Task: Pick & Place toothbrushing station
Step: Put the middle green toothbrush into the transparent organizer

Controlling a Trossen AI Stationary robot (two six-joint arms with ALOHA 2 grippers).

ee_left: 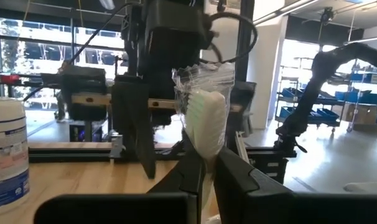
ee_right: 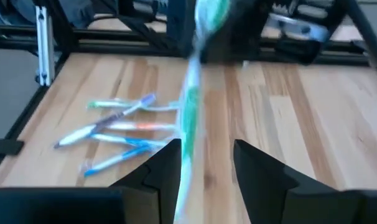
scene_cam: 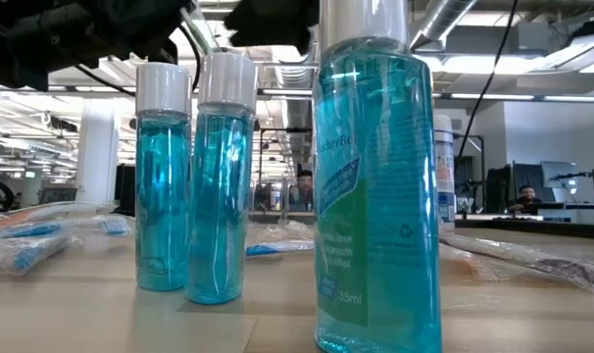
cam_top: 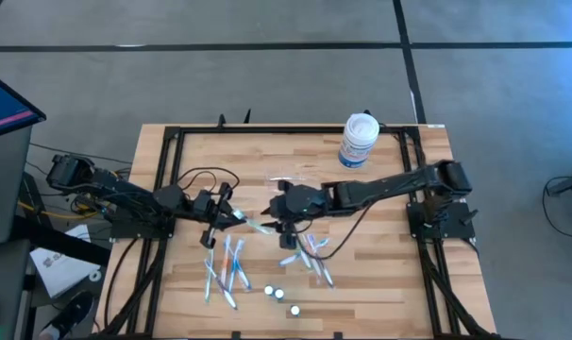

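My left gripper is shut on a green and white toothbrush in a clear wrapper, above the middle of the table. The brush also shows in the left wrist view. My right gripper faces it from the right, open. In the right wrist view the brush's free end runs between the open fingers, close to one of them; I cannot tell whether it touches. The clear organizer shows faintly in the high view, at the back middle of the table. My left gripper pinches the wrapped toothbrush between its two fingers near one end. The fingers come roughly level from the table's left and lie along the brush. The rest of the brush sticks out past the fingertips toward my right gripper, clear of the table.
Several wrapped toothbrushes lie in two loose heaps toward the near edge. Three small bottles of blue liquid stand near the front; they fill the low view. A white jar with a blue label stands at the back right.
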